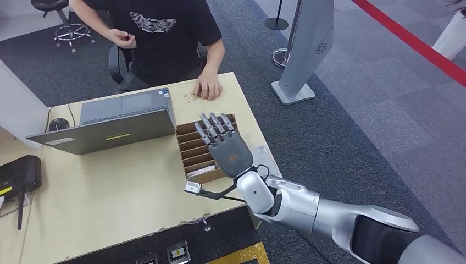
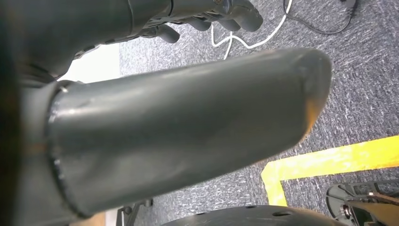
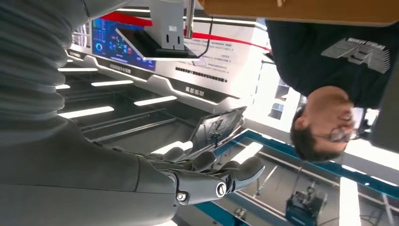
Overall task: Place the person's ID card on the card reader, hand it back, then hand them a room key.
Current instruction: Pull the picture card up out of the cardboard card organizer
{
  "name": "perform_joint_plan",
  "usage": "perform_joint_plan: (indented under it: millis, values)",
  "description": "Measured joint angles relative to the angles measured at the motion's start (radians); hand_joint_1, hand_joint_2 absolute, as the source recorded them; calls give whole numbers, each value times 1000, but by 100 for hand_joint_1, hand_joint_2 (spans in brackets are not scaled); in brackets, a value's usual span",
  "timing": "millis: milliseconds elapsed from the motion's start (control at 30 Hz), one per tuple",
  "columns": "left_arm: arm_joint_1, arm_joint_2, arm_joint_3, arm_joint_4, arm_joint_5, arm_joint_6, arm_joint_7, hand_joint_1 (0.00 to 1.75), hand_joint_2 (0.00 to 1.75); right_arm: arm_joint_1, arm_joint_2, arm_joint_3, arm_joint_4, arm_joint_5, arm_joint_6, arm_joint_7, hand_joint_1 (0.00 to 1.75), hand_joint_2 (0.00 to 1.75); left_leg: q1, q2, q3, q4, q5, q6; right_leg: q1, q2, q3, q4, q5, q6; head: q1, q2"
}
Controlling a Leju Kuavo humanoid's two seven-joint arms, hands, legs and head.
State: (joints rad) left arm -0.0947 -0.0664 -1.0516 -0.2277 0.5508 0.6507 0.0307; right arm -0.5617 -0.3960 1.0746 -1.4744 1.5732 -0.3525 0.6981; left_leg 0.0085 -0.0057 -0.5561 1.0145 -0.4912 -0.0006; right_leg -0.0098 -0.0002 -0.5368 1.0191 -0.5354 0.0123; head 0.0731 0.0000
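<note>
My right hand (image 1: 225,144) hovers over a cardboard box (image 1: 193,144) with several slots, fingers stretched out and apart, holding nothing. In the right wrist view the same hand (image 3: 207,181) points toward the person across the desk. A white card (image 1: 195,171) lies in the box's nearest slot. The person's hand (image 1: 209,87) rests on the desk's far edge beside a small pale card (image 1: 190,97). A black device (image 1: 20,174) with an antenna sits at the desk's left edge. My left hand (image 2: 188,117) hangs above the carpet, thumb and fingers apart with nothing in them.
An open grey laptop (image 1: 110,124) stands left of the box, a black mouse (image 1: 58,124) beside it. The wooden desk (image 1: 110,192) has bare room at its near middle. A grey kiosk stand (image 1: 305,49) rises on the carpet at the right.
</note>
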Motion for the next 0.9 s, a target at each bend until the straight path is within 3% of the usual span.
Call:
perform_joint_plan:
  millis: [200, 300, 367, 467, 600, 733, 900]
  values:
    - [0, 3, 0, 0, 31, -2, -4, 0, 0, 16, -5, 61, -58, 0, 66, -10, 0, 175, 0, 0, 0, 0, 0, 0, 0, 0, 0, 0, 0, 0, 0, 0]
    - [0, 4, 0, 0, 60, 0, -7, 0, 0, 20, -21, 73, -150, 0, 117, -66, 0, 175, 0, 0, 0, 0, 0, 0, 0, 0, 0, 0, 0, 0, 0, 0]
    - [1, 6, 0, 0, 82, 2, -11, 0, 0, 35, -31, 65, -244, -8, 219, -157, 0, 175, 0, 0, 0, 0, 0, 0, 0, 0, 0, 0, 0, 0, 0, 0]
    - [2, 8, 0, 0, 109, 8, -19, 0, 0, 71, -38, 43, -423, -55, 463, -298, 0, 175, 0, 0, 0, 0, 0, 0, 0, 0, -1, 0, 0, 0, 0, 0]
    - [2, 9, 0, 0, 137, 22, -28, 0, 0, 71, -49, 30, -606, -182, 625, -329, 0, 175, 0, 1, 0, 0, 0, 0, 0, 0, -1, 0, 0, 0, 0, 0]
    - [1, 9, 0, 0, 150, 30, -29, 0, 0, 57, -53, 29, -687, -308, 661, -318, 0, 175, 0, 1, 0, 0, 0, 0, 0, 0, 0, 0, 0, 0, 0, 0]
    - [1, 9, 0, 0, 155, 31, -34, 0, 0, 50, -56, 28, -705, -387, 634, -298, 0, 175, 0, 1, 0, 0, 0, 0, 0, 0, 0, 0, 0, 0, 0, 0]
